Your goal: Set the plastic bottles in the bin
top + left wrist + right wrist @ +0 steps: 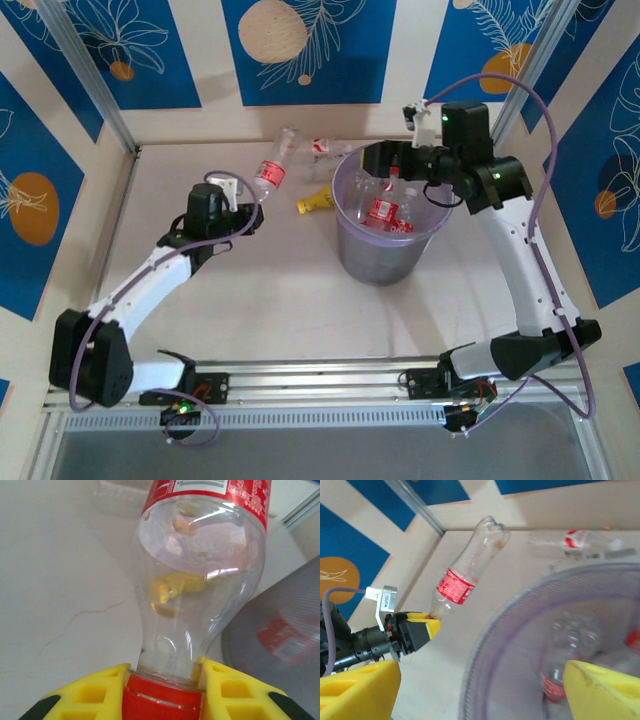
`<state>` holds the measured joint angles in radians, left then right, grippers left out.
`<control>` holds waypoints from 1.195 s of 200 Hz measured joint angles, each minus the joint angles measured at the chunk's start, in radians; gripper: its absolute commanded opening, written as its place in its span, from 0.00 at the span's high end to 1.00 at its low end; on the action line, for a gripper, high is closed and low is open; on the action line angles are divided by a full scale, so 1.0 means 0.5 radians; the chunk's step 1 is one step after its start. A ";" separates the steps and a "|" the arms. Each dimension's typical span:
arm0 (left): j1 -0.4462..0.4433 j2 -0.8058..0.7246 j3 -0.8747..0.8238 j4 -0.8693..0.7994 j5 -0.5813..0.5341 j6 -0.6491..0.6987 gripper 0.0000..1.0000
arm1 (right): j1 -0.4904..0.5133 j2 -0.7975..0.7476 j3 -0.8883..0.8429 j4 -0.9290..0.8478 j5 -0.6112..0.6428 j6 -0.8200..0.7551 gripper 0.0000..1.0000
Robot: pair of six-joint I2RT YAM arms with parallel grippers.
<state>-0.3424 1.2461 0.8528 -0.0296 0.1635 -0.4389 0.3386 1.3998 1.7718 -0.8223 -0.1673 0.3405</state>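
A clear bottle with a red label (272,170) is held off the table (250,290), tilted, with its base pointing up towards the back wall and its red cap (160,700) lowest. The left gripper (255,203) has it by the neck. In the left wrist view the two yellow fingers (95,695) are closed on either side of the neck, just above the cap. This bottle is left of the bin (385,255) and outside it, with a gap between them.

The bin stands upright on the table, right of centre. At least two red-labelled bottles (385,210) lie at its bottom. In the left wrist view one of them (565,650) shows through the bin's wall.

The right gripper (393,168) hangs over the far rim of the bin. Its yellow fingers (360,690) are spread wide apart with nothing between them.

A yellow bottle (312,202) lies on the table between the held bottle and the bin, close to the bin's left side. Another clear bottle with a red label (325,148) lies on its side near the back wall, behind the bin.
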 measured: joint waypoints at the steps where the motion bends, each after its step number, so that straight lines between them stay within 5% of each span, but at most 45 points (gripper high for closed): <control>1: 0.000 -0.011 -0.009 0.011 0.004 -0.005 1.00 | 0.005 0.002 0.003 0.002 0.002 0.002 0.16; 73: -0.012 -0.358 -0.289 0.420 0.361 -0.278 1.00 | 0.397 0.484 0.333 0.214 0.003 0.095 0.15; 162: -0.059 -0.414 -0.405 0.719 0.575 -0.317 1.00 | 0.486 0.922 0.607 0.246 -0.079 0.235 0.10; 239: -0.059 -0.407 -0.418 0.736 0.579 -0.317 1.00 | 0.484 0.975 0.633 0.314 -0.131 0.316 0.33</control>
<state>-0.3717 1.0428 0.6437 0.3386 0.4530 -0.5972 0.5808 1.8874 2.0884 -0.6651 -0.2329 0.4984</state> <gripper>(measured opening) 0.301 0.698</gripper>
